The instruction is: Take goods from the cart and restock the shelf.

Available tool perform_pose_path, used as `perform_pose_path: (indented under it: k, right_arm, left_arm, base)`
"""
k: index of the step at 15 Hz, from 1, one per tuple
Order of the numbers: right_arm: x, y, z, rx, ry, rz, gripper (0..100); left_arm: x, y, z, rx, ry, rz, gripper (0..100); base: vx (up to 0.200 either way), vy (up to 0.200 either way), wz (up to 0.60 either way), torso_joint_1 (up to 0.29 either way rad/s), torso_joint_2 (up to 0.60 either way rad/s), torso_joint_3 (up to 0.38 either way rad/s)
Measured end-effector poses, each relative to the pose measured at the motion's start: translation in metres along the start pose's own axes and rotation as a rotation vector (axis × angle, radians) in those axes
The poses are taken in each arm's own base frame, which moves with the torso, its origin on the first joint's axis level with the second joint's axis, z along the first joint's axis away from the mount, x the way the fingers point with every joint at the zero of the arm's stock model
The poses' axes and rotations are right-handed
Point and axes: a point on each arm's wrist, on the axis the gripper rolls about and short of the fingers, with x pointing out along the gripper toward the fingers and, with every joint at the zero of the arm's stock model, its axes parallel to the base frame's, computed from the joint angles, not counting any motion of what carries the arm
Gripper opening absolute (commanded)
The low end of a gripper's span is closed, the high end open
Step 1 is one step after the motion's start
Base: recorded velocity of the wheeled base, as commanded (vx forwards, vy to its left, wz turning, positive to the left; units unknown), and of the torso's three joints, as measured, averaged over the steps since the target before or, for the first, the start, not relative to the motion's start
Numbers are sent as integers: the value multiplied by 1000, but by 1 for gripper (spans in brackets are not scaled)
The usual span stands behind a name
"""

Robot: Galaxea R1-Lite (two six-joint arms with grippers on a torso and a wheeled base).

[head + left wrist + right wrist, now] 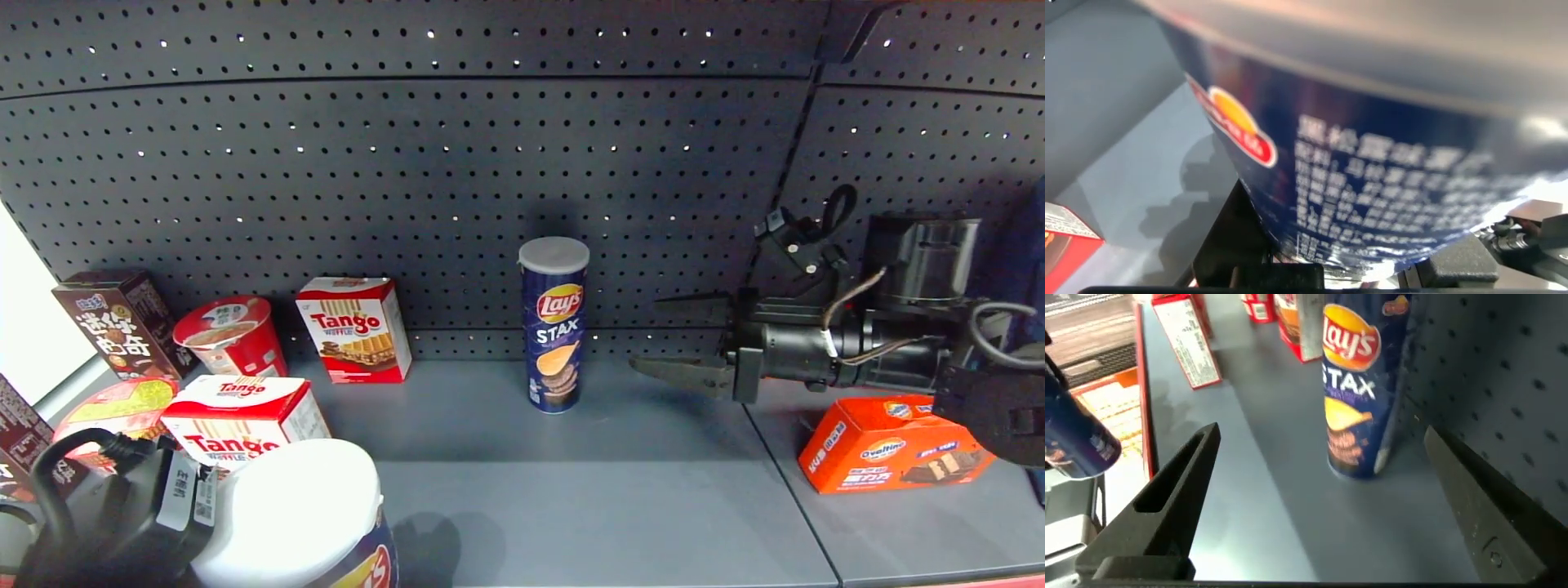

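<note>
Blue and upright, a chip can [553, 327] is standing on the shelf [620, 490] near the pegboard [408, 163]. We are holding our right jaws spread wide just beside it, gripping nothing. Our left jaws are clamping a second chip can [302, 514] near the shelf's front, beside a wafer box [241, 412].

the head camera looks forward and down over the shelf [571, 490] to its pegboard back [408, 163]. the left wrist camera sits hard against a dark blue can [1372, 163]. the right wrist camera looks low along the shelf, between its spread jaws, at the upright chip can [1360, 384], which the head view shares.
</note>
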Motion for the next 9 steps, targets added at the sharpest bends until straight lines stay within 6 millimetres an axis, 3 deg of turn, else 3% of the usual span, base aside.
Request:
perform_pose_path:
  k: [9]
  right_arm:
    - [54,-38,-19,-14,7,68,100]
  left_arm:
    - [1,3,-3,-14,15,15,0]
  base:
    - [0,0,0,0,0,0]
